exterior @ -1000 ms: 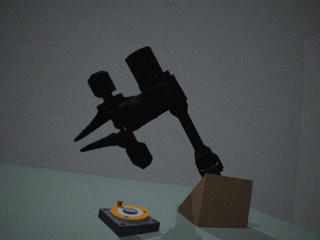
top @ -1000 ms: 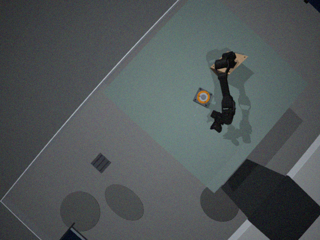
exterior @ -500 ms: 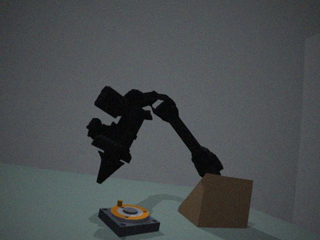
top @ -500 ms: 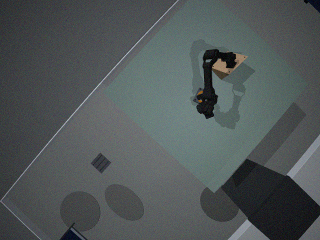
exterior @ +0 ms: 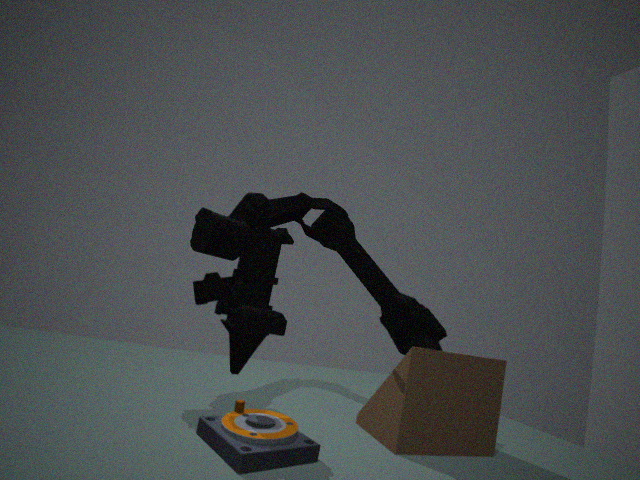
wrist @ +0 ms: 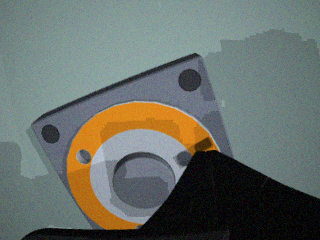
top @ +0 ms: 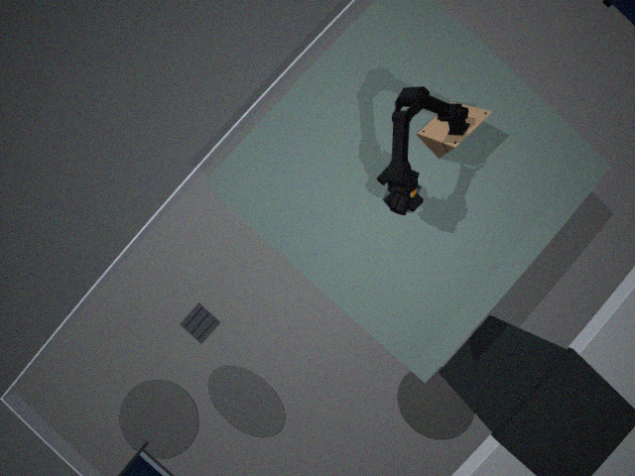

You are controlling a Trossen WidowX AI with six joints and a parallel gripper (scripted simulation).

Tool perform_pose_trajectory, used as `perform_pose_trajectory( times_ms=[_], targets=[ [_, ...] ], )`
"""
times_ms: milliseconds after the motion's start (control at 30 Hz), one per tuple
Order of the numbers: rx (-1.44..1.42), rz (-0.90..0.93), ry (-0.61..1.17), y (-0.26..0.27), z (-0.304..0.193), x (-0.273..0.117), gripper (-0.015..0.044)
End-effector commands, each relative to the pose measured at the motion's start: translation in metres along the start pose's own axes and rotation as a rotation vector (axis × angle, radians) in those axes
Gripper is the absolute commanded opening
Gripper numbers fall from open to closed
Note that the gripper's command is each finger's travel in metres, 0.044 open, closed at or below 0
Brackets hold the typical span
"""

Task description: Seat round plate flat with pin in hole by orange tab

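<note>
The end effector (exterior: 236, 367) hangs in the air above the fixture with its fingers pressed together into a single dark point, gripping nothing. In the exterior view it points steeply downward, its tip well clear of the round plate (exterior: 259, 423) and slightly to the left of it. The plate is an orange ring around a pale grey inner disc, seated on the central post (exterior: 257, 421), which shows as a dark grey stub in the middle. It lies on the dark grey square base (exterior: 258, 445), which rests on the pale green worktop (exterior: 103, 413). The orange tab (exterior: 239, 406) stands up at the plate's far-left edge in the exterior view. In the wrist view the closed fingers fill the lower right and cover part of the plate (wrist: 90, 180); a small round hole (wrist: 84, 156) shows in the orange ring on the left side, and a dark mark on the ring sits just above the fingertip, too blurred to identify. Whether the plate is tilted cannot be told. The arm (exterior: 361, 268) rises from a brown wedge-shaped mount (exterior: 439, 408) standing to the right of the base, apart from it. From the top view the arm (top: 400, 148) covers the fixture almost entirely, leaving only a sliver of orange visible.
</note>
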State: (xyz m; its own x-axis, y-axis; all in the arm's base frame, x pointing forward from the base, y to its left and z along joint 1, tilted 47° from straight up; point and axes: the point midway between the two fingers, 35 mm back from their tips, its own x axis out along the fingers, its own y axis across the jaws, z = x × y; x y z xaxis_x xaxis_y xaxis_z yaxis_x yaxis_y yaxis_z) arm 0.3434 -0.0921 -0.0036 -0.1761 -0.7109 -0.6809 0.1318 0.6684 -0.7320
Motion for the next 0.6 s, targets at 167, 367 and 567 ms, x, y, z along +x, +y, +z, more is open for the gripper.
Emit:
perform_pose_trajectory(
  times_ms=[167,367,567],
  targets=[
    [-0.011,0.0,0.008,-0.001,-0.002,0.039,0.0],
    [-0.011,-0.001,0.008,-0.002,-0.003,0.048,0.0],
    [-0.011,-0.001,0.008,-0.006,-0.007,0.048,0.0]
  ],
)
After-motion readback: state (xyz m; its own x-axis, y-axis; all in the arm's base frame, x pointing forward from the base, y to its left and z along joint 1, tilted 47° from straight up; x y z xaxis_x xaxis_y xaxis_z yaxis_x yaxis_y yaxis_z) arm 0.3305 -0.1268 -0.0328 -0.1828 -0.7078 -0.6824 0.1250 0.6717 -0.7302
